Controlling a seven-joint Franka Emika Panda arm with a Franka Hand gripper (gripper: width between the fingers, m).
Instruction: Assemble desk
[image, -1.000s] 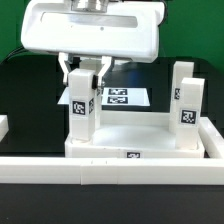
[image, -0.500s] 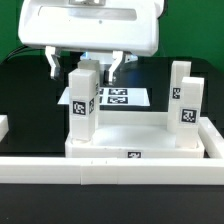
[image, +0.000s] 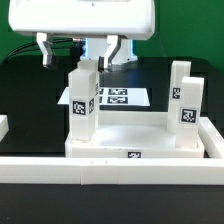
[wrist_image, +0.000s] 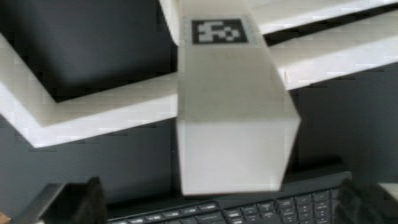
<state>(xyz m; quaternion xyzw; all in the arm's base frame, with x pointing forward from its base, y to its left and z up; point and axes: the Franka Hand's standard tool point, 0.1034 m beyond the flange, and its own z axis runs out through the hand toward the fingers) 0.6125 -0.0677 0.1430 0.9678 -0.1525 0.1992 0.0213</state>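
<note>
Three square legs (image: 84, 103) (image: 185, 105) stand upright on one white desk slab (image: 130, 137), at centre-left and right of the exterior view. The tool (image: 78, 50) hangs open above the left leg, clear of it. A border bar (image: 110, 170) runs along the slab's lower edge.

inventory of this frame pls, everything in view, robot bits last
tabletop: 1, white, lying flat against the front bar
legs: 3, white, tagged, upright on the tabletop; one at the exterior view's left under the hand, two at its right
marker board: 1, white with black tags, flat on the table behind the tabletop
border bars: white; long one across the front, a piece at each side edge
table: 1, black surface
backdrop: green, behind the table
hand: 1, white body, open, above the left leg, holding nothing
</note>
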